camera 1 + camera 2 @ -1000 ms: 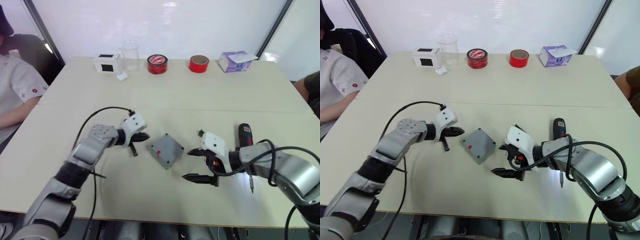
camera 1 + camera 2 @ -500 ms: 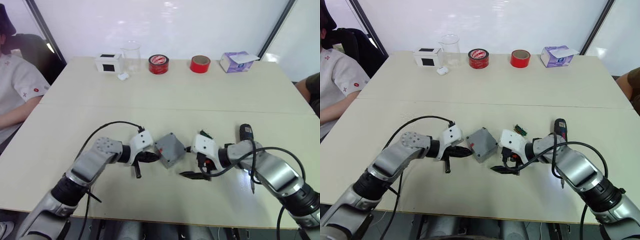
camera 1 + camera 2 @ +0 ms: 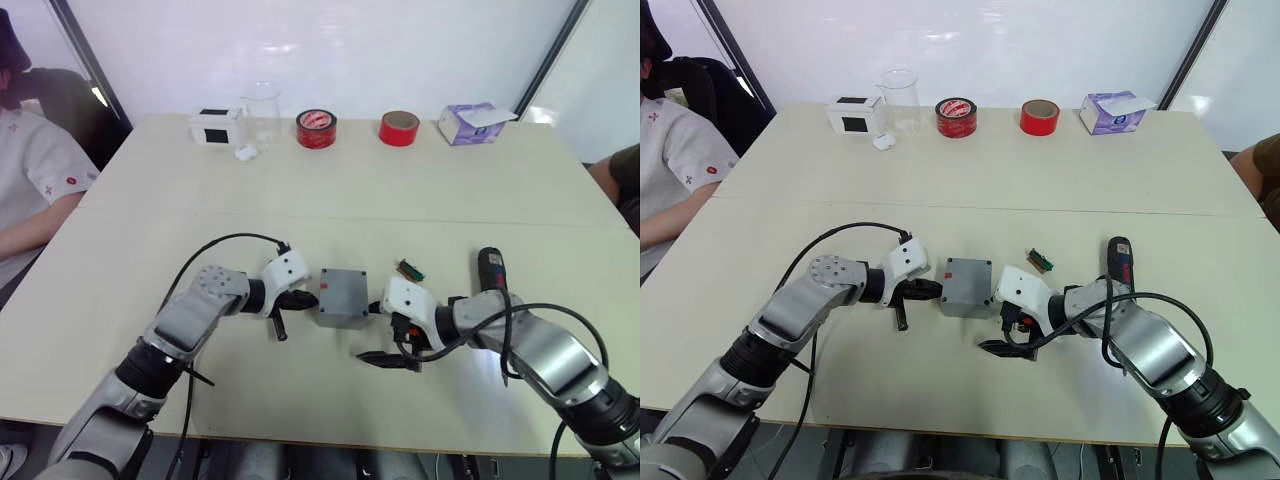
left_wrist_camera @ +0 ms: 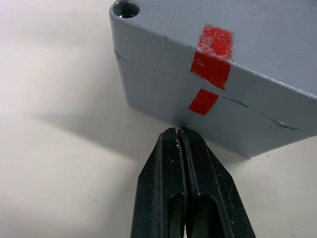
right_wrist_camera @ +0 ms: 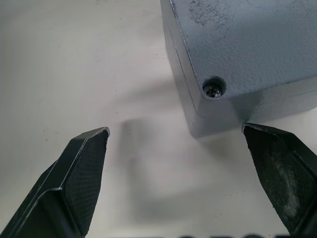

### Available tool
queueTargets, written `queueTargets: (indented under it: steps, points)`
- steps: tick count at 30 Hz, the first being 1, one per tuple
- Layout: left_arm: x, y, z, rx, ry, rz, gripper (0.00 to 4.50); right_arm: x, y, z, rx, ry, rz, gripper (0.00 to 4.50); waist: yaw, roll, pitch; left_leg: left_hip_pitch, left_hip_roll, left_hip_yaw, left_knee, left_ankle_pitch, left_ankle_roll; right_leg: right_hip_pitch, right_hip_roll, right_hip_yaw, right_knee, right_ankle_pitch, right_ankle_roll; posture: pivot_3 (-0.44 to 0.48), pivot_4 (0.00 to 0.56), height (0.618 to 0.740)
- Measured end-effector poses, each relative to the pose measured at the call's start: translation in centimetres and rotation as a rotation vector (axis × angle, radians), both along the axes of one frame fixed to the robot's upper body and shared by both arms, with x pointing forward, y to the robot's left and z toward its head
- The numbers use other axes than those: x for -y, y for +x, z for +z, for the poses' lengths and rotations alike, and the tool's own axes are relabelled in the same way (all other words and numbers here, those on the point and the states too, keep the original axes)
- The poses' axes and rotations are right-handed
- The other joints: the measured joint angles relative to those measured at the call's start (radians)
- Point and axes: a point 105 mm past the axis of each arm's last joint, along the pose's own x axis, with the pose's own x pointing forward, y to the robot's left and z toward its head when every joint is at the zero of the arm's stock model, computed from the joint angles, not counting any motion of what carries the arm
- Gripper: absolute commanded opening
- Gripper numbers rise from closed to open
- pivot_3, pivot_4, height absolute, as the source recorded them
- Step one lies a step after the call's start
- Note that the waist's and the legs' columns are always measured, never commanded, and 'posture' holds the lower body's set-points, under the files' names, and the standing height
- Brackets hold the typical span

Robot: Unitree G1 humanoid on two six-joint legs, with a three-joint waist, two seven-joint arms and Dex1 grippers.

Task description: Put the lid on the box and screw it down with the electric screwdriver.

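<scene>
Black and pen-shaped with a red label, the electric screwdriver (image 3: pixel 490 272) lay untouched on the pale table (image 3: pixel 420 190) in the left eye view, just beyond the right forearm, presumably parked until the lid was aligned. One grey cast-metal box (image 3: pixel 343 297) sat between the two grippers, the flat grey lid (image 3: pixel 967 272) already on top. The left gripper (image 3: pixel 300 299) pressed its closed tips against one side; the right gripper (image 3: pixel 388 338), spread wide, bracketed the other side, likely to square the box up.

The right eye view added one small green circuit board (image 3: pixel 1041 260), two red tape rolls (image 3: pixel 955 116), one clear beaker (image 3: pixel 899 98), one white box with a black square (image 3: pixel 853 113) and one tissue box (image 3: pixel 1113 111).

At the left wrist, shut fingers (image 4: pixel 173 198) touched the box base below two red marks (image 4: pixel 212 59) spanning the lid seam.

At the right wrist, one corner screw hole (image 5: pixel 214 89) showed a screw head.
</scene>
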Motion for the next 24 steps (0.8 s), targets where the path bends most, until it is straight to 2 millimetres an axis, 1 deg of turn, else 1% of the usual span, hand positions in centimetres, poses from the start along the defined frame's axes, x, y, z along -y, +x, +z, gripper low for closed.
queueTargets:
  steps: [2,4,6,7,8,10,12,14,16,19,24]
  points:
    - [-1.0,-0.1,0.2,0.004,0.020,0.005,0.00,1.3,0.5,1.2,0.017,0.031,-0.074,4.48,0.000,0.000,0.000,0.000,0.000,0.000,0.000,0.000,0.000,0.000,0.000,0.000,0.000,0.000,0.000,0.000,0.150,0.740]
    - [-1.9,0.0,0.6,0.011,0.035,0.019,0.00,2.7,1.1,2.9,0.041,0.083,-0.163,4.48,0.001,0.000,0.000,0.000,0.000,0.000,0.000,0.000,0.000,0.000,0.000,0.000,0.000,0.000,0.000,0.000,0.150,0.740]
    - [-2.3,0.0,1.3,0.016,0.013,0.032,0.00,4.0,1.3,4.2,0.072,0.118,-0.232,4.48,0.002,0.000,0.000,0.000,0.000,0.000,0.000,0.000,0.000,0.000,0.000,0.000,0.000,0.000,0.000,0.000,0.150,0.740]
    - [-2.4,-0.1,1.5,0.006,-0.009,0.036,0.00,4.7,1.2,4.5,0.072,0.134,-0.264,4.48,0.003,0.000,0.000,0.000,0.000,-0.001,0.000,0.000,0.000,0.000,0.000,0.000,0.000,0.000,0.000,0.000,0.150,0.740]
    - [-2.5,-0.2,1.8,-0.008,-0.031,0.042,0.00,5.5,1.0,4.5,0.069,0.137,-0.298,4.48,0.004,0.000,0.000,0.000,0.000,0.000,0.000,0.000,0.000,0.000,0.000,0.000,0.000,0.000,0.000,0.000,0.150,0.740]
    - [-2.4,-0.6,2.7,-0.035,-0.094,0.036,0.00,6.9,0.4,3.7,0.043,0.117,-0.356,4.48,0.003,0.000,0.000,-0.001,0.000,0.000,0.000,0.000,0.000,0.000,-0.001,0.000,0.000,0.000,0.000,0.000,0.150,0.740]
    - [-2.1,-0.9,3.9,-0.046,-0.148,0.013,0.00,7.6,0.0,3.0,0.022,0.110,-0.388,3.99,0.000,0.000,0.000,0.000,0.000,0.000,0.000,0.000,0.000,0.000,-0.001,0.000,0.000,0.000,0.000,0.000,0.150,0.740]
    - [-1.5,-1.4,5.2,-0.058,-0.195,-0.036,0.00,7.9,-0.2,2.4,0.015,0.106,-0.406,3.36,-0.003,-0.001,0.000,0.001,0.000,0.000,0.001,0.000,0.000,0.000,0.000,0.000,0.002,0.000,0.000,0.000,0.150,0.740]
    - [-1.3,-1.7,6.1,-0.055,-0.215,-0.063,0.00,8.0,0.0,2.2,0.021,0.108,-0.418,2.64,-0.006,-0.001,0.000,0.002,0.000,0.000,0.001,0.000,0.000,0.000,0.000,0.001,0.003,0.000,0.000,0.000,0.150,0.740]
    - [-1.5,-2.1,6.9,-0.058,-0.207,-0.097,0.00,8.3,0.4,2.0,0.038,0.123,-0.446,2.64,-0.008,-0.001,0.000,0.002,0.001,0.000,0.001,0.000,0.000,0.000,0.001,0.001,0.003,0.000,0.000,0.000,0.150,0.740]
    - [-1.4,-2.2,7.3,-0.049,-0.206,-0.115,0.00,8.3,0.7,1.6,0.038,0.145,-0.462,2.64,-0.002,-0.001,0.000,0.002,0.000,0.001,0.001,0.000,0.000,0.000,0.001,0.001,0.003,0.000,0.000,0.000,0.150,0.740]
